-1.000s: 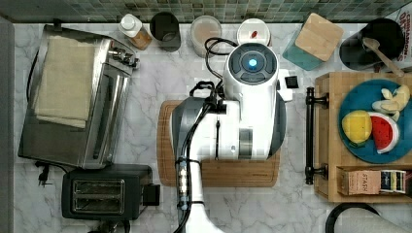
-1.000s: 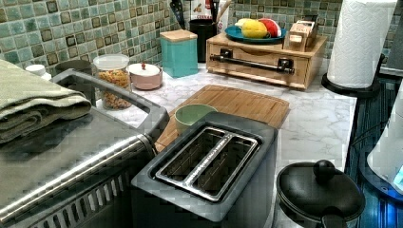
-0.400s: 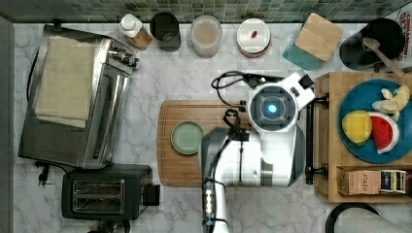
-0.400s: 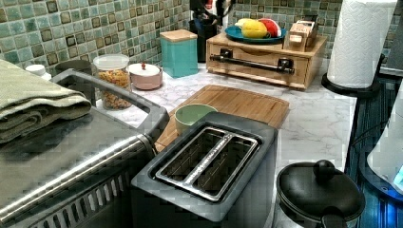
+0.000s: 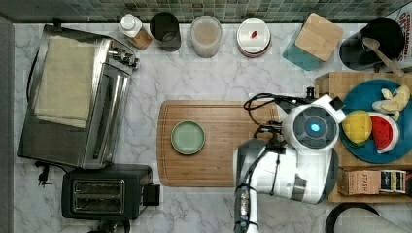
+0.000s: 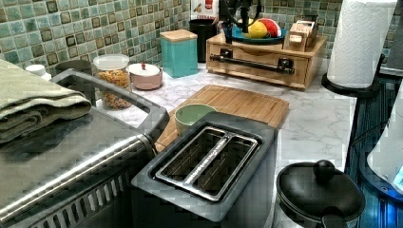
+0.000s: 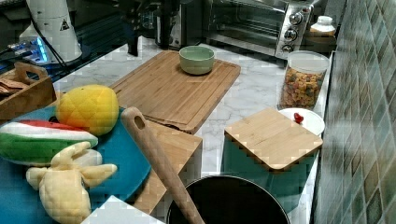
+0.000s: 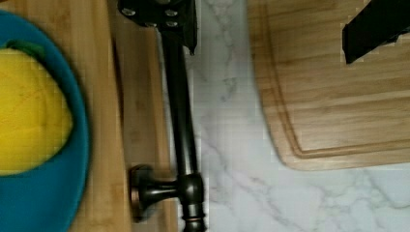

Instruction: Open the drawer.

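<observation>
The drawer [image 6: 260,56] is the light-wood front of a wooden box unit [image 5: 335,85], with a long black bar handle [image 6: 253,64] across it; it looks pushed in. In the wrist view the handle [image 8: 181,121] runs along the drawer front [image 8: 141,116]. My gripper [image 8: 270,21] is open and hovers above it. One finger [image 8: 167,14] sits over the bar near its mount, and the other finger [image 8: 374,26] is over the cutting board [image 8: 338,87]. In the left view the gripper [image 6: 239,18] hangs above the box. The arm's wrist [image 5: 313,128] covers the handle in the top view.
A blue plate [image 5: 369,150] of toy fruit and a tea box [image 5: 371,180] sit on the box unit. A green bowl [image 5: 187,137] stands on the cutting board [image 5: 218,170]. A toaster oven [image 5: 77,97], toaster [image 5: 104,194], jars and a teal canister [image 5: 313,41] line the counter.
The arm has swung to the top view's right, from over the cutting board to over the drawer's handle, uncovering the green bowl. The drawer has not moved.
</observation>
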Tool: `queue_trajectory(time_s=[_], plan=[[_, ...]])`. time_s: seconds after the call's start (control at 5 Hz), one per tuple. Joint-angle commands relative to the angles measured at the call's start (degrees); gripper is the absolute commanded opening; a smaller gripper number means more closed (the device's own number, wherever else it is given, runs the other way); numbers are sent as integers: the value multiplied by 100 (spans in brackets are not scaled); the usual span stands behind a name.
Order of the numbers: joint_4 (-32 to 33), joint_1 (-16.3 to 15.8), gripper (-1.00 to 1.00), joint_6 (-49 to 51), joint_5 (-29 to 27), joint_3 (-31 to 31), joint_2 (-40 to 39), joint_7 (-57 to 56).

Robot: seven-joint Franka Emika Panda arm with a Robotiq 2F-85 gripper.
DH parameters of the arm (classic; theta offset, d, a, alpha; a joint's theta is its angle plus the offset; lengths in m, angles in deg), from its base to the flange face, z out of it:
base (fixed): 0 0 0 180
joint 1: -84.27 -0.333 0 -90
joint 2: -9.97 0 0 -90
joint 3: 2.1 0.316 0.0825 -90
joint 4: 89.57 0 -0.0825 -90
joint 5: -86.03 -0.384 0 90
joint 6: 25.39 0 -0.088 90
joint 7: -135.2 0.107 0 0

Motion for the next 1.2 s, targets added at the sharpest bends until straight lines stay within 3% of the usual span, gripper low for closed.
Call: queue_trajectory(time_s=[0.2,0.4,1.0,1.2], plan=[[35,148,100,-588,313,-262,-290,-675],[178,208,100,-628,56,-167,-201,-799],[342,401,100,-1373,403,-227,-590,-871],[435,426,100,-1728,260,-213,-777,-906]])
